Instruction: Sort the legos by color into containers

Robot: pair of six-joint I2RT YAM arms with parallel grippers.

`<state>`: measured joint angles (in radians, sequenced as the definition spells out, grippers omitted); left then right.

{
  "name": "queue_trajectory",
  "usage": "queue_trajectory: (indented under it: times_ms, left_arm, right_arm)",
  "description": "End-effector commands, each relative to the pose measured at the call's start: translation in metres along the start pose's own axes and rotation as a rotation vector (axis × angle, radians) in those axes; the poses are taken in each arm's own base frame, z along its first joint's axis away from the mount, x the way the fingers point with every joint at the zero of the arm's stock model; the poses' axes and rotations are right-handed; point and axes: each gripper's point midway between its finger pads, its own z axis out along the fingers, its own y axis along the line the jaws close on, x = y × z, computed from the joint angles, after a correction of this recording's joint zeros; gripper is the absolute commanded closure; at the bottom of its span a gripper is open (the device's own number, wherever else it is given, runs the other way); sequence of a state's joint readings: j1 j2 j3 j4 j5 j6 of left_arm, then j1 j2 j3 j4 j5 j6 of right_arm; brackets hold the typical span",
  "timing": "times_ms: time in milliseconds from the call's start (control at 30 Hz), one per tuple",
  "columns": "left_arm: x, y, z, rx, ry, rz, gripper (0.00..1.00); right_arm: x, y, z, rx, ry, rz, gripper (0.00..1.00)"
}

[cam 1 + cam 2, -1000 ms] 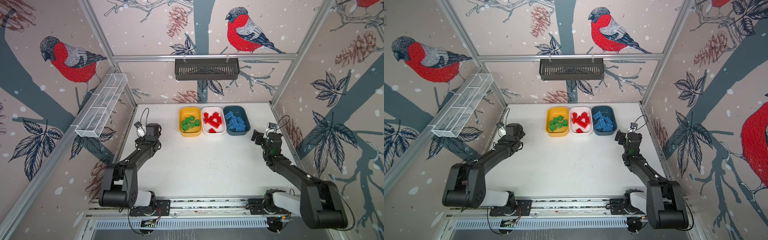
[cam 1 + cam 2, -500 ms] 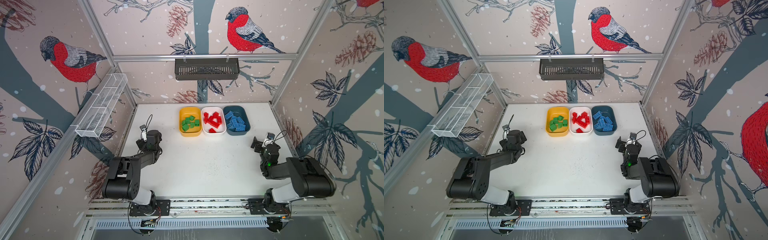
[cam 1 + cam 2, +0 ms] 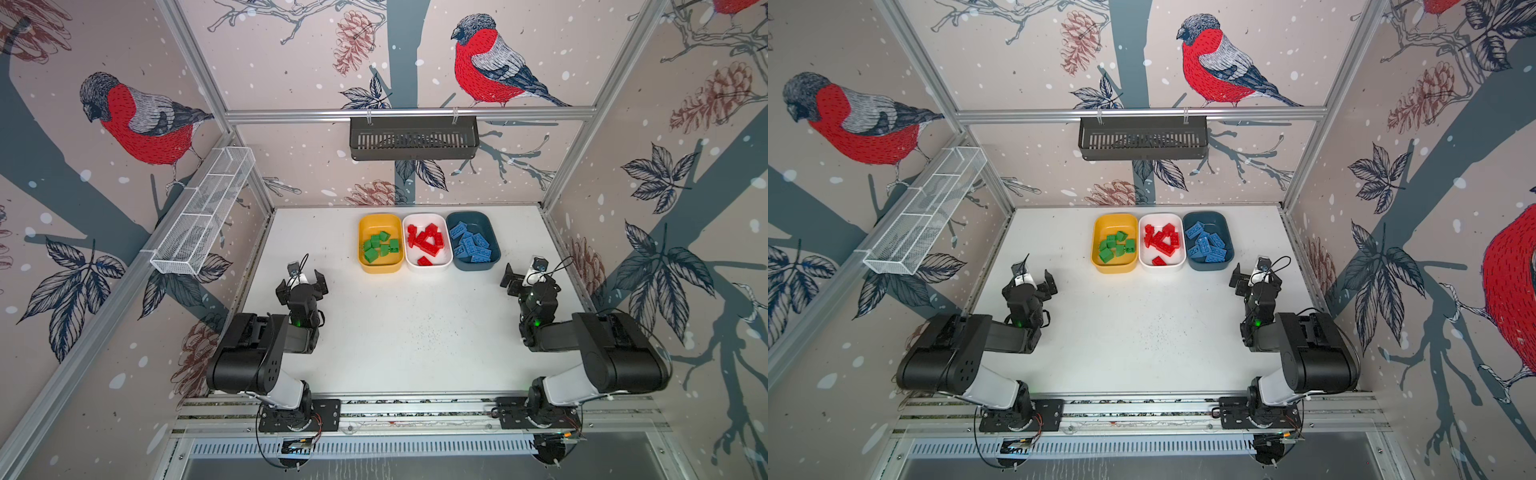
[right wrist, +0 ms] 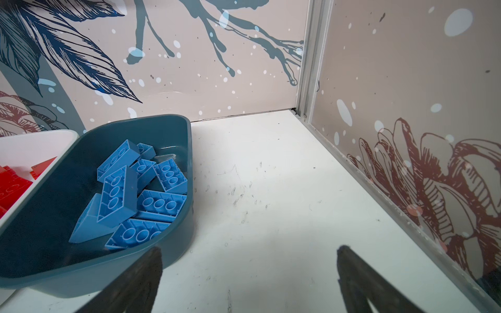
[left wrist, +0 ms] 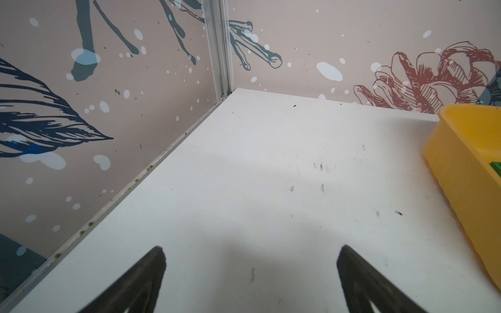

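- No writing, label, brand name, number or sign can be read in any of the views.

Green legos (image 3: 372, 254) in yellow tub (image 3: 380, 269), red legos (image 3: 430, 243) in white tub (image 3: 428, 266), blue legos (image 3: 473, 248) in teal tub (image 3: 478, 221).
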<state>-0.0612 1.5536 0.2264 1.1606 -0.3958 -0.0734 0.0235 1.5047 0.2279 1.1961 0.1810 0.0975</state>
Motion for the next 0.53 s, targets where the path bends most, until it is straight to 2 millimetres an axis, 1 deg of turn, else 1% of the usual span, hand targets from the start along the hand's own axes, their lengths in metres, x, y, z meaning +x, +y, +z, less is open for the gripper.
queue_trajectory:
  times_ms: [0,67,133,200,267,500]
  left_arm:
    - [-0.0327,-0.0096,-0.0019,0.049,-0.12,-0.023,0.01]
    - [-0.0337,-0.0086,-0.0013,0.042,-0.12,-0.031,0.01]
    - [-0.0376,-0.0086,-0.0053,0.051,-0.165,-0.024,0.01]
    - [-0.0348,-0.0076,-0.0041,0.041,-0.143,-0.028,0.01]
    - [-0.0361,-0.0079,-0.0049,0.043,-0.154,-0.026,0.01]
    - [-0.0369,-0.0077,-0.0055,0.043,-0.16,-0.026,0.01]
  right_arm:
    - [-0.0044,-0.0009,0.0005,0.008,-0.012,-0.008,0.0]
    - [-0.0042,-0.0011,0.0004,0.009,-0.013,-0.008,0.0]
    - [-0.0042,-0.001,0.0009,0.009,-0.012,-0.008,0.0]
    - [-0.0037,-0.0013,0.0019,0.01,-0.009,-0.008,0.0]
    - [-0.003,-0.0008,0.0038,0.007,-0.003,-0.008,0.0]
    - [-0.0045,-0.0008,0.001,0.006,-0.012,-0.009,0.01]
